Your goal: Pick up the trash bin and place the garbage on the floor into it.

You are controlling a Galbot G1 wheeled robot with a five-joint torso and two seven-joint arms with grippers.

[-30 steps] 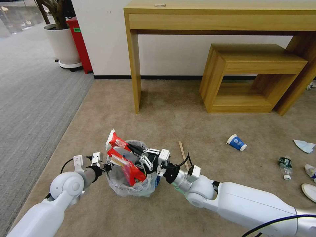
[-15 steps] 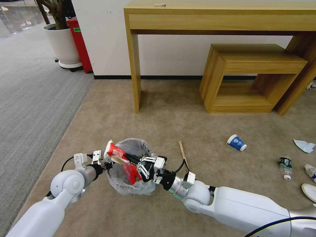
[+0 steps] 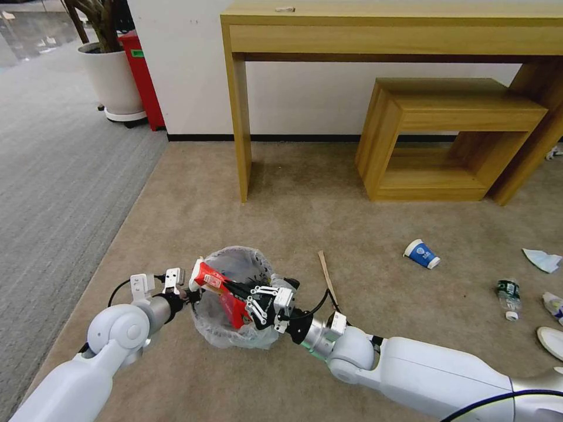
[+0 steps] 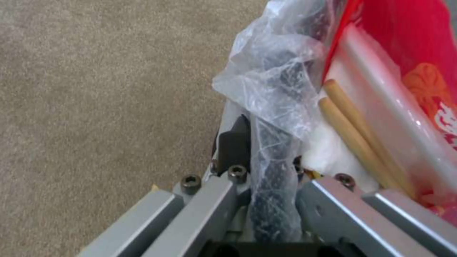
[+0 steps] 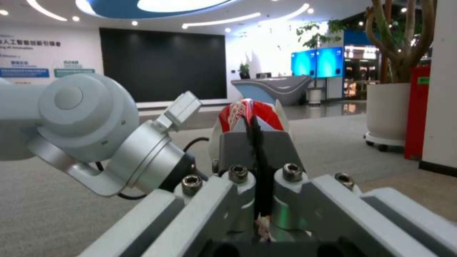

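right pincer (image 3: 243,295) clamped on a red wrapper (image 3: 221,291), holding it over the trash bin (image 3: 234,334).
my left pincer (image 3: 192,295) grips the bin's bagged rim on its left side, fingers closed on the plastic-covered edge. the bin sits low over the beige floor (image 3: 305,211) between my two arms. further right on the carpet i see a wooden stick (image 3: 326,274), a blue-white paper cup (image 3: 421,254) and a small bottle (image 3: 508,294), all well apart from the bin.

A wooden desk (image 3: 404,26) stands far right, a low wooden shelf (image 3: 451,138) beneath; a white planter (image 3: 111,79) and red bin (image 3: 141,76) far left.
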